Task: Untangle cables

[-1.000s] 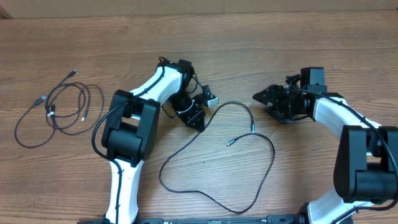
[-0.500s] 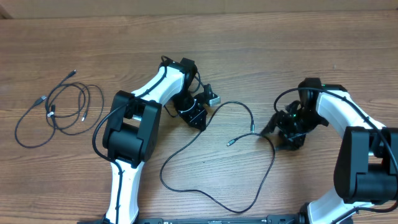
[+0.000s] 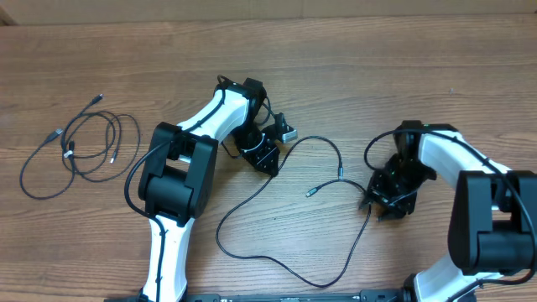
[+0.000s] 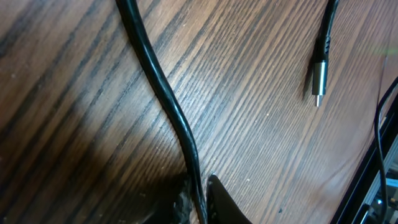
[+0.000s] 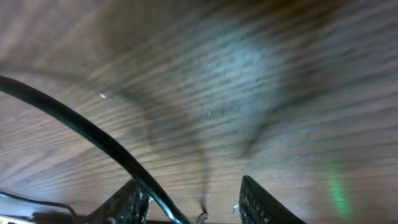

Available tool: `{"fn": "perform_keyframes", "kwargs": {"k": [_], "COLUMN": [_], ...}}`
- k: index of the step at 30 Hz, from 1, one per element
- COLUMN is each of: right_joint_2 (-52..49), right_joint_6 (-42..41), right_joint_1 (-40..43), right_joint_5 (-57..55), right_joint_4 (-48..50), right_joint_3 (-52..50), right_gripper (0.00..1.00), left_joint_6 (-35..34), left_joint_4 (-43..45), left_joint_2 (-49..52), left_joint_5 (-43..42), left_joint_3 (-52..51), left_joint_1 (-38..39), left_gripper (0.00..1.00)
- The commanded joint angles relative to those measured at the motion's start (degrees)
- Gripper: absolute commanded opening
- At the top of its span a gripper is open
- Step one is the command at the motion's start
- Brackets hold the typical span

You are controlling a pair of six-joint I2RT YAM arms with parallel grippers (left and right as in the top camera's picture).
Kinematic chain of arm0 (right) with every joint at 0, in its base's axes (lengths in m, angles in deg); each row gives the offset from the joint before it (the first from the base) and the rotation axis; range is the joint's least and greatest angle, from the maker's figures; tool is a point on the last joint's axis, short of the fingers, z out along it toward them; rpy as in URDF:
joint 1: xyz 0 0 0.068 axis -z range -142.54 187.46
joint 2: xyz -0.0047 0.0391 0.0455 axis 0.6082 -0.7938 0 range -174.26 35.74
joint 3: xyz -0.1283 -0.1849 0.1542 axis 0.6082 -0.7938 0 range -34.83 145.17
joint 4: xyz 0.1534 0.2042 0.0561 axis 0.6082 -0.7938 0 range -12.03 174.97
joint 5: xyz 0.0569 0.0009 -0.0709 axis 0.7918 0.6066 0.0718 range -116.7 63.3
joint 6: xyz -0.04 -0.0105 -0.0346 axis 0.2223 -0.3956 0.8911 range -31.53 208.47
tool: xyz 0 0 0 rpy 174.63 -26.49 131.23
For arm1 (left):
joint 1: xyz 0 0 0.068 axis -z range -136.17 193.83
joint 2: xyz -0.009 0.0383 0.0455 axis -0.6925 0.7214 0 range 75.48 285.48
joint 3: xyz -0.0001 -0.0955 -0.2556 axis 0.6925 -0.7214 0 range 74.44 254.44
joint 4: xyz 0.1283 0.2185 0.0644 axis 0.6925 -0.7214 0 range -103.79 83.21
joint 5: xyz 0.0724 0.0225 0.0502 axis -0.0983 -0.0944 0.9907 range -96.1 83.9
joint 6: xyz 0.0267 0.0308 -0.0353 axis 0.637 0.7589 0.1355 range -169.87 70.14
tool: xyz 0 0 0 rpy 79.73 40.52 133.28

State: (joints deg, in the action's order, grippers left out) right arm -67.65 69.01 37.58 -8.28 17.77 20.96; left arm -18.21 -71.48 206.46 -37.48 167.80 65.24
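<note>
Left gripper (image 4: 199,200) fingers pinch the looped cable (image 4: 168,93) at its 11 o'clock end, apparently anchoring it. Right gripper (image 5: 189,199) fingers stand apart astride the same loop at 3 o'clock, seemingly ready to seize it. The other cables (image 3: 84,147) lie bundled at 9 o'clock on the table (image 3: 352,67).

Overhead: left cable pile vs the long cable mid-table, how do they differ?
Lay: the left cable pile is several cords looped across each other; the long cable looks like one strand in a wide open loop.
Contact: the pile lies apart from both arms; the long cable is pinched in the left gripper and runs between the open fingers of the right gripper.
Shared: thin, black, small metal plug tips.
</note>
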Motion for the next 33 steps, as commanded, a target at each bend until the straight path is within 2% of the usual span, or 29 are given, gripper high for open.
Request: {"fn": "perform_keyframes", "kwargs": {"k": [1,2,3,11,20,27,33], "right_joint_2": [1.18,1.18,1.18,1.18,1.18,1.18,1.16], "right_joint_6": [0.00,0.00,0.00,-0.31,-12.74,-12.33,-12.07], "right_joint_1": [-2.38,-2.93,-3.65,-11.54,-16.59,-16.63,-16.63], "right_joint_5": [-0.15,-0.15,0.11,9.40,6.73,8.76,8.68], "right_joint_4": [1.81,2.93,4.52,19.17,36.94,44.96,47.10], "right_joint_3": [-0.42,-0.42,-0.42,-0.42,-0.42,-0.42,-0.42], "right_gripper": [0.32,0.14,0.04,0.04,0.04,0.04,0.04], "left_joint_6": [0.02,0.02,0.00,0.00,0.00,0.00,-0.02], "left_joint_4": [4.13,4.15,4.15,4.17,4.15,4.15,4.17], "left_joint_2": [4.66,4.66,4.66,4.66,4.66,4.66,4.66], "left_joint_5": [15.34,15.32,15.32,15.34,15.34,15.43,15.47], "left_joint_3": [-1.27,-1.27,-1.27,-1.27,-1.27,-1.27,-1.27], "left_joint_1": [-0.76,-0.76,-0.76,-0.76,-0.76,-0.76,-0.76], "left_gripper": [0.15,0.15,0.16,0.16,0.16,0.17,0.18]}}
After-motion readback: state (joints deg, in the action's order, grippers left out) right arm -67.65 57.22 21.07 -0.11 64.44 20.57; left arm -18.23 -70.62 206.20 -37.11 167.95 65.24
